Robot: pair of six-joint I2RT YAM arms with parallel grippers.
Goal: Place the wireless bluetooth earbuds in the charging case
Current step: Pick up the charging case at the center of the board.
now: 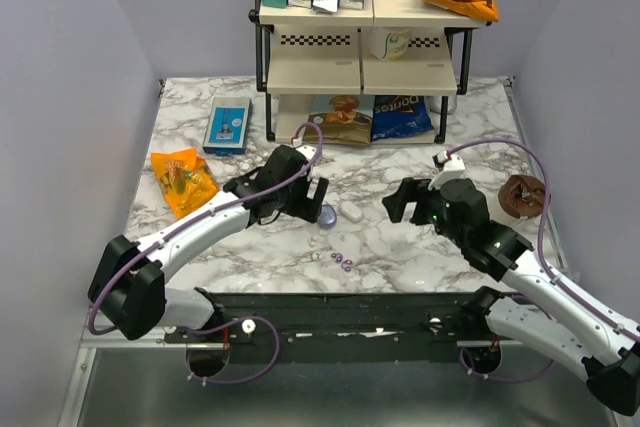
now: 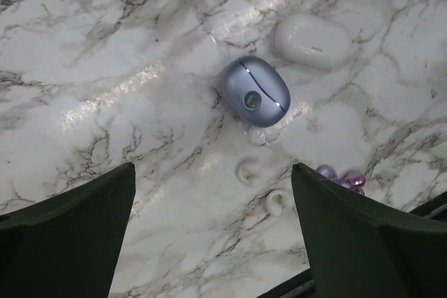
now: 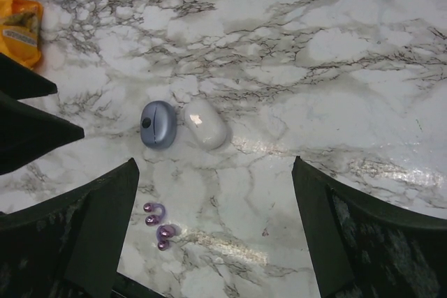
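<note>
The charging case [image 1: 327, 215] [image 2: 253, 91] [image 3: 158, 124] is a small lavender-blue pebble lying on the marble table with its lid down. Two tiny purple earbuds [image 1: 341, 260] [image 3: 159, 225] [image 2: 342, 176] lie loose a little nearer the arms than the case. My left gripper [image 1: 316, 203] [image 2: 213, 172] hovers open just left of and above the case, nothing between its fingers. On the other side my right gripper [image 1: 398, 203] [image 3: 213, 165] stands open and empty, to the right of the case and the buds.
A white oval case [image 1: 352, 211] [image 2: 312, 40] [image 3: 206, 123] lies just off the blue one's right side. Two white buds [image 2: 249, 171] lie near it. An orange snack bag [image 1: 183, 180], a blue box [image 1: 227, 125], a brown object [image 1: 522, 195] and a shelf rack [image 1: 360, 37] ring the area.
</note>
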